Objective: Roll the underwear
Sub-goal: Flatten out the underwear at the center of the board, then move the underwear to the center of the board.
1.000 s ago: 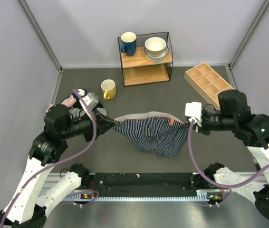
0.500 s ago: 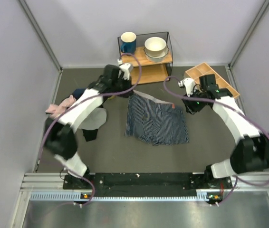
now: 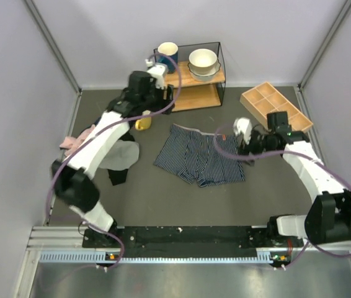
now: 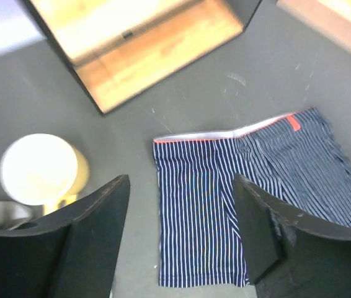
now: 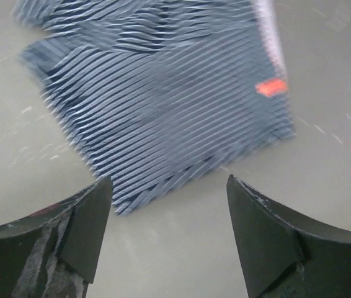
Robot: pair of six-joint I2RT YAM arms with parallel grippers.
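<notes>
The underwear (image 3: 197, 158), navy with thin white stripes, lies spread flat on the dark table, its waistband toward the far side and a small red tag (image 5: 270, 87) near the right corner. My left gripper (image 3: 162, 104) hovers open beyond the far-left corner of the garment. In the left wrist view the striped fabric (image 4: 225, 205) shows between the spread fingers of that gripper (image 4: 182, 236), which hold nothing. My right gripper (image 3: 240, 148) stands open just off the underwear's right edge. In its wrist view the cloth (image 5: 163, 81) lies beyond the empty gripper (image 5: 169, 230).
A yellow mug (image 3: 141, 122) stands under the left arm. A wire-frame shelf (image 3: 191, 93) with a blue mug and bowls is at the back, a wooden compartment tray (image 3: 268, 105) at the back right. Grey cloth (image 3: 123, 155), pink cloth (image 3: 76, 141) and a dark cloth (image 3: 116, 176) lie at left.
Both grippers held the underwear stretched between them, carried it to the far side, then opened and let go. It now lies flat and both grippers have drawn back from it.
</notes>
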